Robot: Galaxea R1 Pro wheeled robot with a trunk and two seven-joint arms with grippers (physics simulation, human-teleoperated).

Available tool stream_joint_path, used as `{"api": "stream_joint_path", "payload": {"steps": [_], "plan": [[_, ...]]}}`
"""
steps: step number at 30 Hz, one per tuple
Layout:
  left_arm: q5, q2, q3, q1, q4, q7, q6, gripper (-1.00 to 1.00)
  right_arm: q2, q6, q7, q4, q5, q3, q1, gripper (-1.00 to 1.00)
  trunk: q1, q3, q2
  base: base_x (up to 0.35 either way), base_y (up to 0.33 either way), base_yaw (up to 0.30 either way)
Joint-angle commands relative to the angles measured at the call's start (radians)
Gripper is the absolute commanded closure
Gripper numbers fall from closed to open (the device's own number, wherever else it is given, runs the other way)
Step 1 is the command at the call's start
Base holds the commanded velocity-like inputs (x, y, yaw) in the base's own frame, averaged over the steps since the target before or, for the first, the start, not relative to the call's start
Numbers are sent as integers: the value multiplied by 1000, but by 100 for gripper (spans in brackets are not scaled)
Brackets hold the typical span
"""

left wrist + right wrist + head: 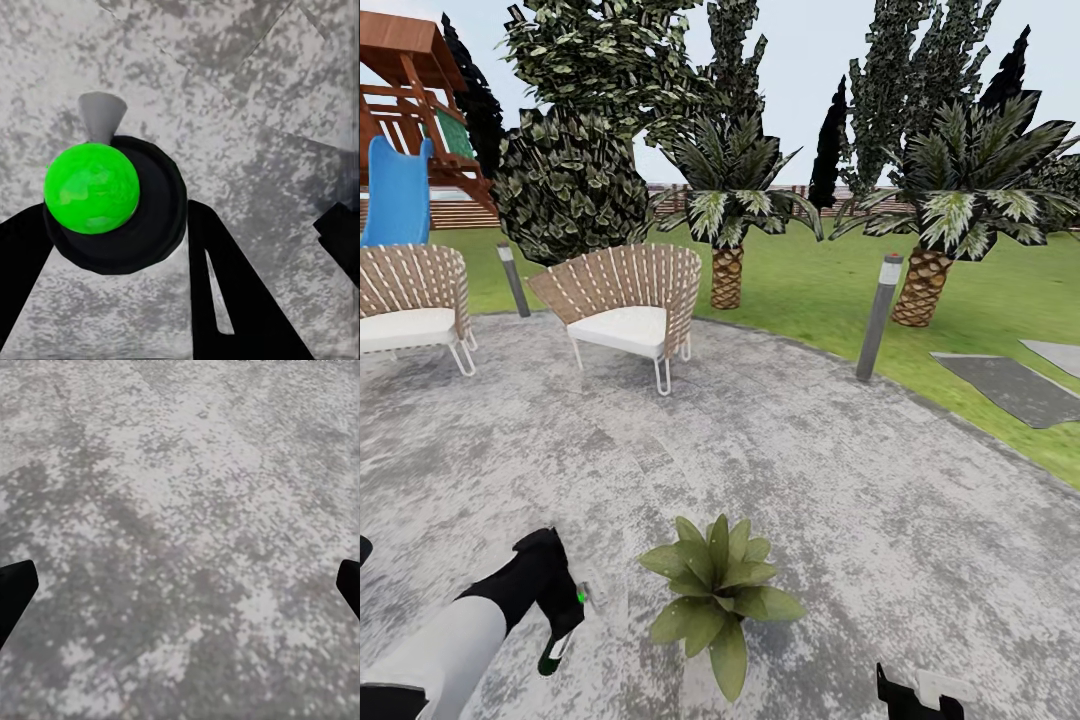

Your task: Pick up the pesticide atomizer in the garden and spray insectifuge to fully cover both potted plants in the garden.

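One potted plant (pixel 718 595), a low rosette of pointed green leaves, stands on the grey patio (pixel 840 470) close in front of me; its leaves hide the pot. I see a few small whitish specks on the leaves. Just to its left, my left gripper (pixel 565 620) is shut on the pesticide atomizer (pixel 580 598). In the left wrist view the atomizer (pixel 112 199) shows as a bright green cap on a dark round body with a pale grey nozzle, sitting between the black fingers (pixel 225 300). My right gripper (pixel 180 585) hangs open over bare paving and also shows at the head view's lower right (pixel 920 695).
Two wicker chairs (pixel 628 300) (pixel 410 305) stand at the patio's far side. Grey bollard lamps (pixel 878 315) (pixel 513 278) mark its rim. Beyond on the lawn are palms (pixel 925 250) (pixel 728 230), a dark bush (pixel 565 185), a playset with a blue slide (pixel 398 190) and stepping stones (pixel 1010 385).
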Motion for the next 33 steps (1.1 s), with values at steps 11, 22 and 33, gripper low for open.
{"api": "stream_joint_path", "payload": {"steps": [11,22,33], "plan": [[0,-7,97,6,14,75,4,100,0,-1,-6,0,-4,9,0,-100,0,-1,0,84,70,-28],[12,-52,97,4,63,283,17,100,-2,-1,-3,2,-2,10,0,-100,0,-1,0,0,0,-120],[14,-61,95,6,76,278,111,100,-2,-2,-3,3,-2,10,0,-100,0,-1,0,0,0,0]]}}
